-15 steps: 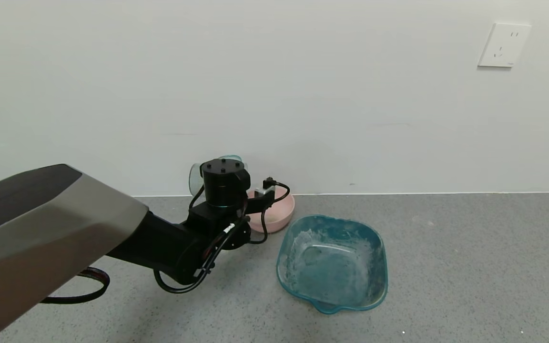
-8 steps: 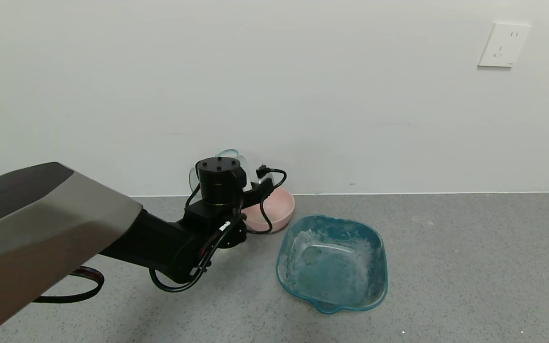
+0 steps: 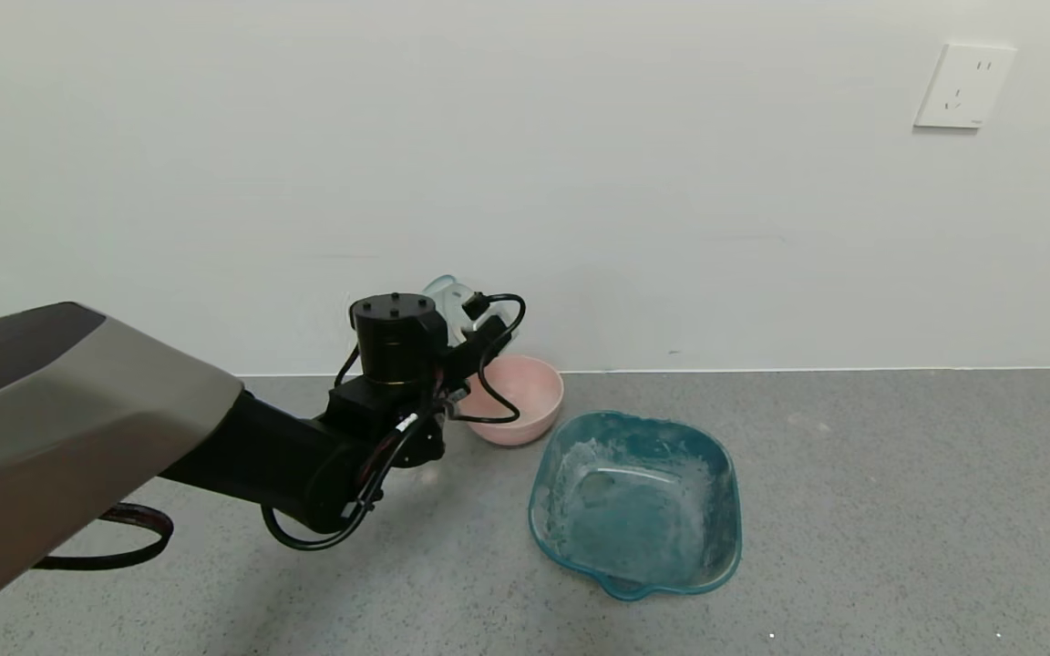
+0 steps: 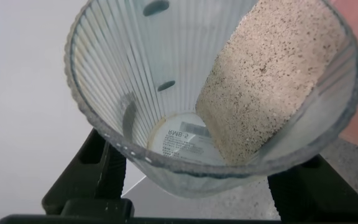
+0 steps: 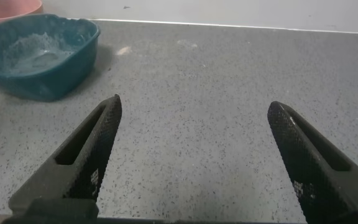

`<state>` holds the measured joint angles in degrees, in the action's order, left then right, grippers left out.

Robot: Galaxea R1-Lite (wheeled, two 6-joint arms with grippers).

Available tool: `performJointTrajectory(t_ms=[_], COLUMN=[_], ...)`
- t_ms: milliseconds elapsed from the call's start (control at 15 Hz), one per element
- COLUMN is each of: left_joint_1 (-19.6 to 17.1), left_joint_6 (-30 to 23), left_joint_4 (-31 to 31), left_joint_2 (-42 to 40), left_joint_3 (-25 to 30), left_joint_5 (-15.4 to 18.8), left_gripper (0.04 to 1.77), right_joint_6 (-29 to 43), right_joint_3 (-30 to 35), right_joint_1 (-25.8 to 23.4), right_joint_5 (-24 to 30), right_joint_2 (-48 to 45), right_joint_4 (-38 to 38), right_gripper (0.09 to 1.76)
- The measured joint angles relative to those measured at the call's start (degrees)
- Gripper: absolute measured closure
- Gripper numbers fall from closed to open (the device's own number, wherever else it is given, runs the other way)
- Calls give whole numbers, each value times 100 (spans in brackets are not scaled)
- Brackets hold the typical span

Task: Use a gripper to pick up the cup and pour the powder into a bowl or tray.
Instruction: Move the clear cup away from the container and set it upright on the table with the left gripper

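Holding the cup (image 4: 210, 93) between our left gripper's (image 4: 204, 186) two black fingers (image 4: 95, 171), we have it lifted off the counter (image 3: 853, 510) a little left of the middle of the scene, close to the wall (image 3: 580, 182). In the head view the left gripper (image 3: 466, 333) sits just left of and above the pink bowl (image 3: 525, 401), and only a sliver of the clear cup (image 3: 443, 293) shows past the wrist and its looped cables (image 3: 498, 364). The left wrist view looks straight into the cup's mouth: its ribbed wall is clear, with speckled beige powder (image 4: 114, 68) lying along one side, and a round label shows through the bottom. We cannot tell from these views exactly how far the cup is tipped.

The pink bowl stands on the grey speckled counter against the wall. Just beside it, nearer to us and to the right, is the teal tray (image 3: 725, 492) with its spout toward us; white powder streaks its inside. In the right wrist view that tray (image 5: 73, 68) appears at the far left, with a bit of the bowl's rim (image 5: 11, 6) behind it.

Our right gripper (image 5: 197, 162) hangs over bare counter well to the right, fingers spread wide with nothing between them. A white wall socket (image 3: 962, 87) sits high on the right.
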<state>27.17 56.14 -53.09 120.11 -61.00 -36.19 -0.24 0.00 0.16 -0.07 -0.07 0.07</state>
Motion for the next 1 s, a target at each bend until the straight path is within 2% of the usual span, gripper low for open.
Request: performJointTrajectory(t_ms=[333, 467, 600, 1000], left_joint_1=[-369, -518, -653, -885], left_joint_6=[-614, -848, -1025, -2497], left_joint_4=[-21, -16, -10, 17], left_joint_2=[-217, -324, -468, -967], left_joint_3=[450, 736, 1073, 1754], left_joint_5=[464, 789, 1265, 2107], left_gripper=[53, 53, 53, 53], right_joint_6=[2, -2, -2, -2], right_joint_3=[0, 0, 0, 0], right_joint_1=[0, 0, 0, 0], right_joint_5=[-2, -2, -2, -2], right_joint_2=[0, 0, 0, 0], right_joint_4=[-2, -2, -2, -2], right_gripper=[14, 14, 14, 14])
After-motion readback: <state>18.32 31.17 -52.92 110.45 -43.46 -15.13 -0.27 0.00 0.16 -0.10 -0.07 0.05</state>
